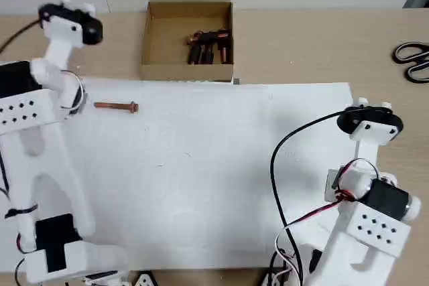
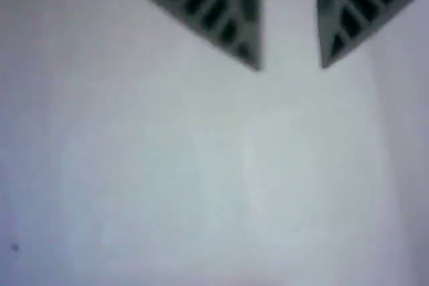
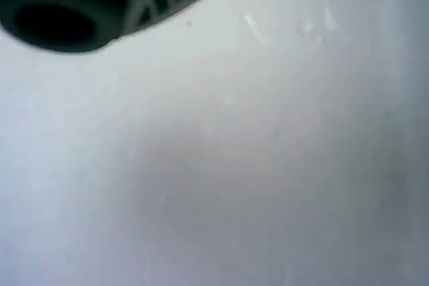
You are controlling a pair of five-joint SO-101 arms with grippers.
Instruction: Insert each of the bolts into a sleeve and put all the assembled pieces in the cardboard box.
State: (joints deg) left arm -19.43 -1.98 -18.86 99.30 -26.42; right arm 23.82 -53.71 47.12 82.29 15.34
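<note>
A copper-coloured bolt (image 1: 116, 106) lies on the white foam sheet (image 1: 214, 179) near its far left corner, just right of the left arm (image 1: 60, 65). The cardboard box (image 1: 155, 38) stands beyond the sheet and holds several assembled bolt-and-sleeve pieces (image 1: 209, 46) in its right half. My left gripper (image 2: 290, 65) hangs open close over bare white foam, nothing between its fingers. The right arm (image 1: 369, 199) is folded at the sheet's near right corner, and my right gripper (image 3: 120, 28) is low over the foam.
Black-handled scissors (image 1: 412, 61) lie on the wooden table at the far right. A black cable (image 1: 281, 165) loops from the right arm over the sheet's right part.
</note>
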